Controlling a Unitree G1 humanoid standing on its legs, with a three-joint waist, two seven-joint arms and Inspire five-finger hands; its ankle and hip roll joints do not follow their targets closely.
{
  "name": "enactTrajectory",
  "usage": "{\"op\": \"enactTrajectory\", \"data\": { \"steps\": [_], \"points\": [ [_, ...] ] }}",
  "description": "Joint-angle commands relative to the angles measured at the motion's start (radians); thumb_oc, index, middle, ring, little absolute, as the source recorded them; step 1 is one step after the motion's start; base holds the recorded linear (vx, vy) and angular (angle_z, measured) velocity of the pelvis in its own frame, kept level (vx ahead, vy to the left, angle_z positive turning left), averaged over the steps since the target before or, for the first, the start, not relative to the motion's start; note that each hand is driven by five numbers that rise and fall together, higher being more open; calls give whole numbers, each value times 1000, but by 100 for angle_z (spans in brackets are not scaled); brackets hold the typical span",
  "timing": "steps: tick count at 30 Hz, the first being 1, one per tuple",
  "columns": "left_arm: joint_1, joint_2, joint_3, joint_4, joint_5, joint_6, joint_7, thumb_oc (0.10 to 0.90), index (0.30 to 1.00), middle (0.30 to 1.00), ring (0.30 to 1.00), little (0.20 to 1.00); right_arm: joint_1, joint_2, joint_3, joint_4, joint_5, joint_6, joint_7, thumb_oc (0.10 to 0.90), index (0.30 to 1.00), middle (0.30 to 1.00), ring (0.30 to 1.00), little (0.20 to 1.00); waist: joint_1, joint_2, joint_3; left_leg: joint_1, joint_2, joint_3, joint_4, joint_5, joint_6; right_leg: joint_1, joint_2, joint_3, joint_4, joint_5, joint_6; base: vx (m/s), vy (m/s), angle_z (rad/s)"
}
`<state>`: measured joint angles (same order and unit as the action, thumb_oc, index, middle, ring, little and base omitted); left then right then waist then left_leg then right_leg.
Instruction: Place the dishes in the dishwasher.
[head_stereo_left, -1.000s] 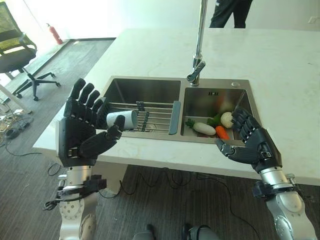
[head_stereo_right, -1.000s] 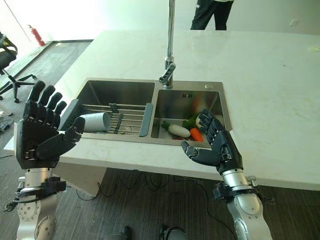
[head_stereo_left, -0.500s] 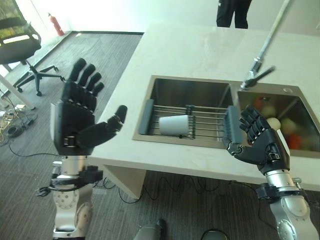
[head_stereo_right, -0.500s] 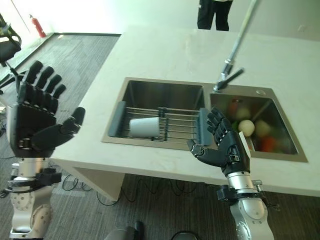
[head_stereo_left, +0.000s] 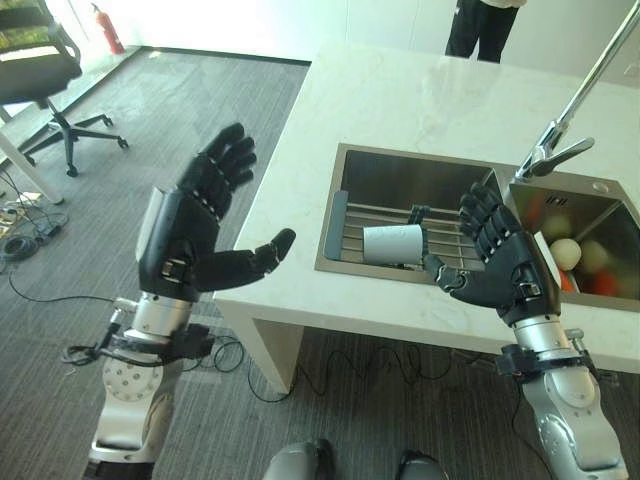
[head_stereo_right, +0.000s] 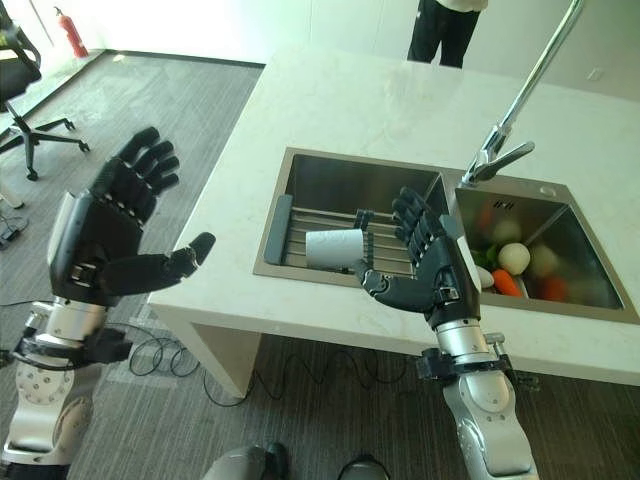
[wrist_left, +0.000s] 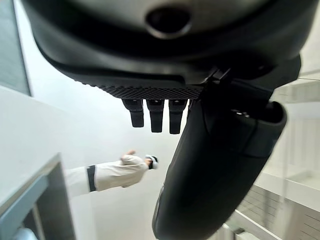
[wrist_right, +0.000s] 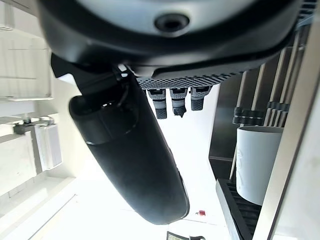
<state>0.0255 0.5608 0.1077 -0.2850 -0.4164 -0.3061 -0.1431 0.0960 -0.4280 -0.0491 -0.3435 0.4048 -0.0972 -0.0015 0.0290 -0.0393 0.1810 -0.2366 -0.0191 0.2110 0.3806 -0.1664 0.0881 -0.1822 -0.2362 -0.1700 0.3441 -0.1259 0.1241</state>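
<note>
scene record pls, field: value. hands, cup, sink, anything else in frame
left hand: open, fingers spread, raised over the floor beside the counter, holding nothing
right hand: open, raised at the counter's front edge, near the cup, not touching it
cup: white, lying on its side on the rack
rack: wire, laid across the left sink basin
right sink basin: holds vegetables
faucet: tall, behind the sink
counter: white
office chair: on the floor, far left
person: standing beyond the counter

Open right hand (wrist_right: 150, 125) beside a white cup (wrist_right: 257, 162) lying on a sink rack (wrist_right: 272, 107).
</note>
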Motion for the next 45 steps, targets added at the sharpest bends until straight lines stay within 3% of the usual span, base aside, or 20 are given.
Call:
{"op": "enactTrajectory", "data": {
  "steps": [1,6,10,15,21,22,24,29,34,45],
  "points": [
    [-59,43,26,-92,82,-60,-2,800,900,900,900,900,-74,-55,-77,-64,63,-81,-5,800,900,900,900,900,-32,38,-102,99,158,-84,-81,11,-139,43,27,-26,-44,23,8,29,-122,-14],
    [-89,117,47,-67,119,-37,-13,800,900,900,900,900,-78,-75,-97,-58,70,-61,8,800,900,900,900,900,-60,60,-111,108,171,-75,-81,13,-152,42,36,-17,-44,15,1,16,-82,-8],
    [-206,233,-8,-25,145,42,-28,800,900,900,900,900,-114,-109,-83,-35,70,-39,16,800,900,900,900,900,-101,86,-119,121,172,-64,-81,7,-157,39,37,5,-44,15,5,5,2,-10],
    [-264,277,-17,-13,120,92,-56,800,900,900,900,900,-131,-121,-66,-35,64,-18,28,800,900,900,900,900,-118,97,-126,135,172,-45,-81,-2,-157,40,40,22,-44,12,4,12,29,-12],
    [-406,338,-107,111,140,221,-59,800,900,900,900,900,-160,-170,-52,-13,70,26,75,800,900,900,900,900,-157,119,-129,161,170,-7,-81,-12,-154,44,45,55,-44,12,7,3,93,-18],
    [-443,354,-141,144,153,277,-65,800,900,900,900,900,-164,-177,-48,-5,73,30,86,800,900,900,900,900,-165,121,-130,168,167,1,-81,-16,-151,45,46,63,-44,13,10,-9,76,-22],
    [-477,371,-177,203,172,318,-74,800,900,900,900,900,-167,-189,-44,-3,79,35,101,800,900,900,900,900,-176,125,-131,172,168,11,-81,-18,-148,43,49,74,-44,15,11,-12,58,-15],
    [-566,381,-265,392,165,344,-68,800,900,900,900,900,-188,-215,-40,28,93,36,128,800,900,900,900,900,-198,137,-130,185,167,37,-81,-23,-144,44,53,94,-44,16,15,-13,60,-19],
    [-593,359,-290,506,138,328,-60,800,900,900,900,900,-187,-217,-34,39,88,35,151,800,900,900,900,900,-212,139,-132,190,164,48,-81,-26,-140,41,59,106,-44,18,15,-8,34,-10],
    [-625,314,-347,694,276,285,-7,800,900,900,900,900,-194,-225,-22,72,86,30,183,800,900,900,900,900,-230,126,-135,204,165,62,-81,-37,-134,48,67,117,-44,14,16,4,9,-3]
  ]
}}
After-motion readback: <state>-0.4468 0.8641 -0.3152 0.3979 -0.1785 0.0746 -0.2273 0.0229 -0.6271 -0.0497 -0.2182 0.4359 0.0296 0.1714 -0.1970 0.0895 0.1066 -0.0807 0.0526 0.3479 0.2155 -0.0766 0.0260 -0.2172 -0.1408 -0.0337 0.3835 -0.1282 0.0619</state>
